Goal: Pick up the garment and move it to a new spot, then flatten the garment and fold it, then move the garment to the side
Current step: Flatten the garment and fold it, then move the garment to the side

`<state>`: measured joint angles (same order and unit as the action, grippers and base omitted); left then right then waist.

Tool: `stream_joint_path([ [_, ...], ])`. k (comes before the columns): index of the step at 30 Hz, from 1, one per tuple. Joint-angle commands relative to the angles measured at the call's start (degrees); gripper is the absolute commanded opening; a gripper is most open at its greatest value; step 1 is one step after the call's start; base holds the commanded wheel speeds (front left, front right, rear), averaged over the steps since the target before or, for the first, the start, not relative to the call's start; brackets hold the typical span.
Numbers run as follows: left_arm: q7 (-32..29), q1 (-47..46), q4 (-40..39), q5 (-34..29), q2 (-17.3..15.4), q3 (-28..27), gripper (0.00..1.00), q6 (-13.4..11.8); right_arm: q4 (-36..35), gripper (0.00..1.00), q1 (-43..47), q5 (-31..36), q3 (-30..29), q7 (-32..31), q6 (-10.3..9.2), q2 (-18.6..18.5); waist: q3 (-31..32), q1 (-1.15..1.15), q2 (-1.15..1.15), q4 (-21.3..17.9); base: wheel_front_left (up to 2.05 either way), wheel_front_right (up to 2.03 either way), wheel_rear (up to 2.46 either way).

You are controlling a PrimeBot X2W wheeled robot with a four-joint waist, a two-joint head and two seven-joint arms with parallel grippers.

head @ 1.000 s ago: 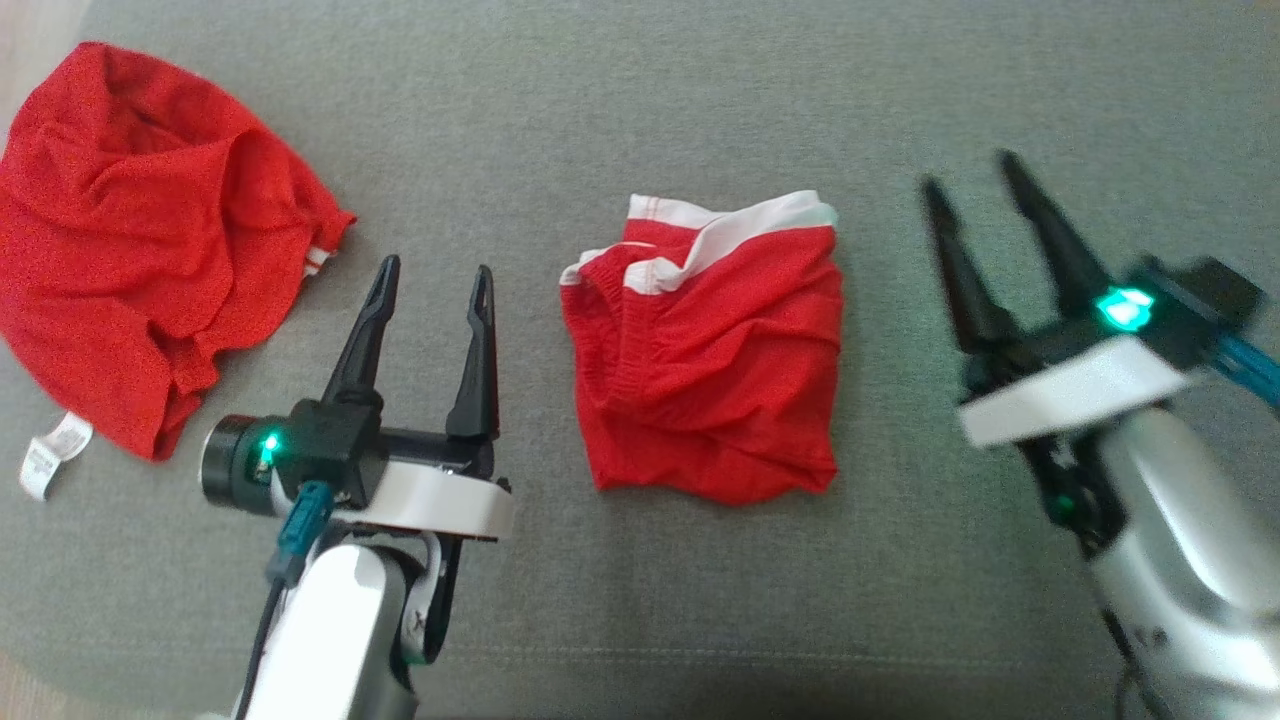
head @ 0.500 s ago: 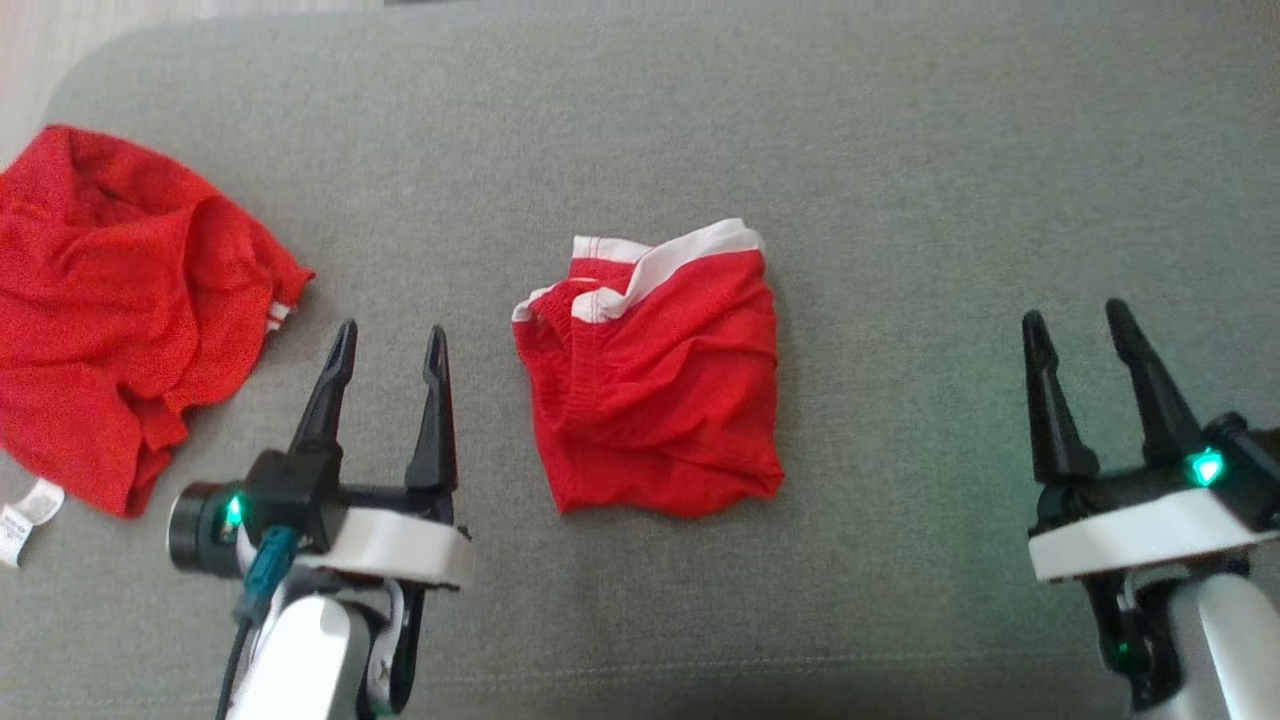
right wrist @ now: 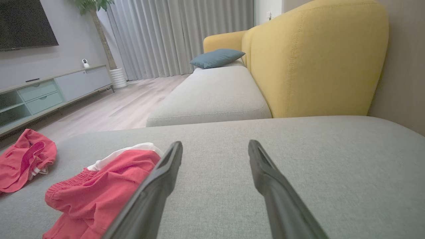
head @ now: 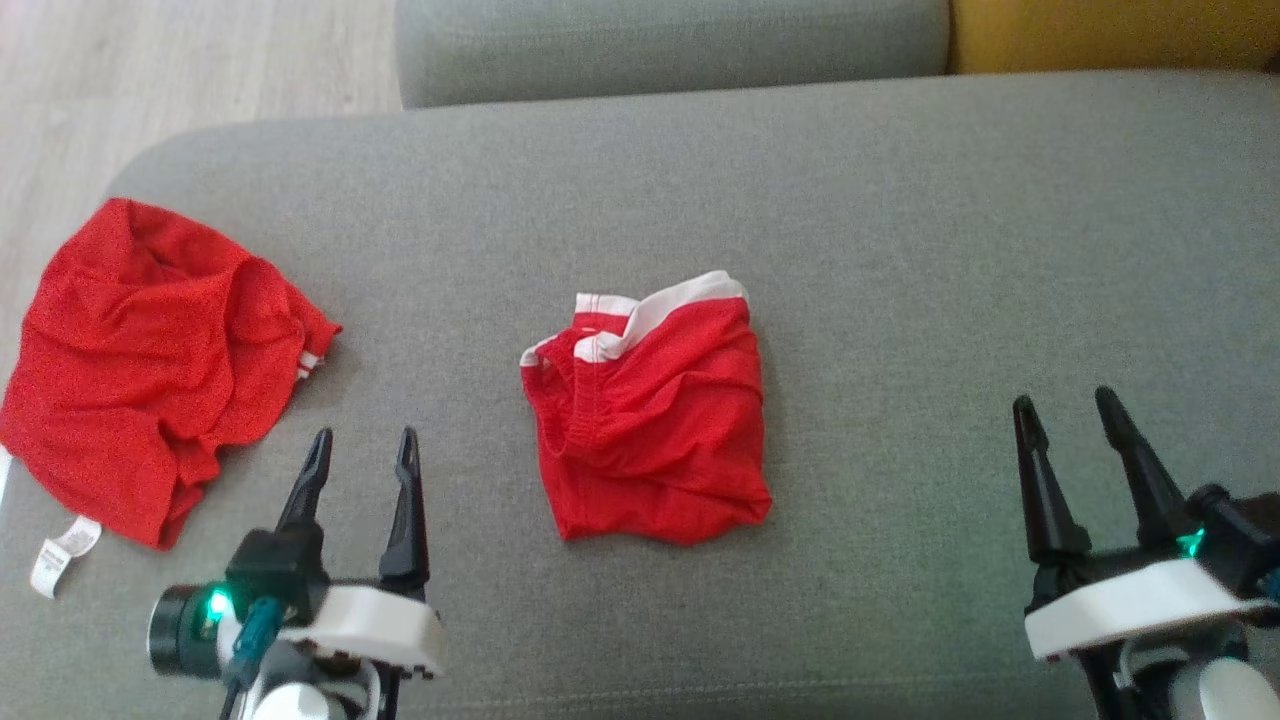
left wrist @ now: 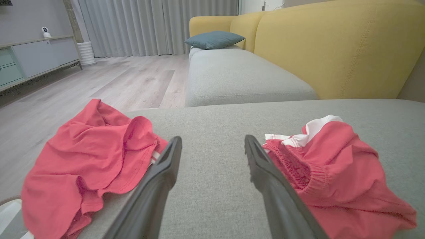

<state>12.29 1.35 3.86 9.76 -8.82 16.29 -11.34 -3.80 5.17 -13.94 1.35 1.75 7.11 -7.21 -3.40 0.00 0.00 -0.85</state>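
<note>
Hovering released and empty at the lower corners, the left pincer (head: pixel 364 437) and right pincer (head: pixel 1062 398) flank the folded red garment (head: pixel 650 420) lying mid-frame on the grey cushion (head: pixel 900 250). Folding looks done; next, grip an edge and shift it aside.

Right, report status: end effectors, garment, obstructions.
Left end effector open, right end effector open, both empty. Folded red shorts centred between them, untouched. Crumpled red garment lies far left.

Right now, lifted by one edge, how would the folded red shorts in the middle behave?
Probably floppy: the folded red shorts lie creased and slumped, so lifted layers would likely droop open. Pushed, they would probably bunch on the textured grey cushion.
</note>
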Motion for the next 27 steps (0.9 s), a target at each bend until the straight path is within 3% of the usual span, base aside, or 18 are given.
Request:
stream_joint_path([
  [1,-0.41,-0.71,-2.32,0.37,-1.17,-2.23,1.00,-0.66,-2.39,1.00,0.05,0.72,0.74,-0.32,0.37,-0.05,1.57,0.00,0.00,0.17,0.00,0.00,0.00],
  [27,-2.21,1.49,-4.46,0.06,-3.08,-0.93,1.00,-1.49,-4.88,1.00,3.21,2.42,-0.92,-2.40,0.37,2.02,3.91,0.00,0.00,0.92,0.00,0.00,0.00],
])
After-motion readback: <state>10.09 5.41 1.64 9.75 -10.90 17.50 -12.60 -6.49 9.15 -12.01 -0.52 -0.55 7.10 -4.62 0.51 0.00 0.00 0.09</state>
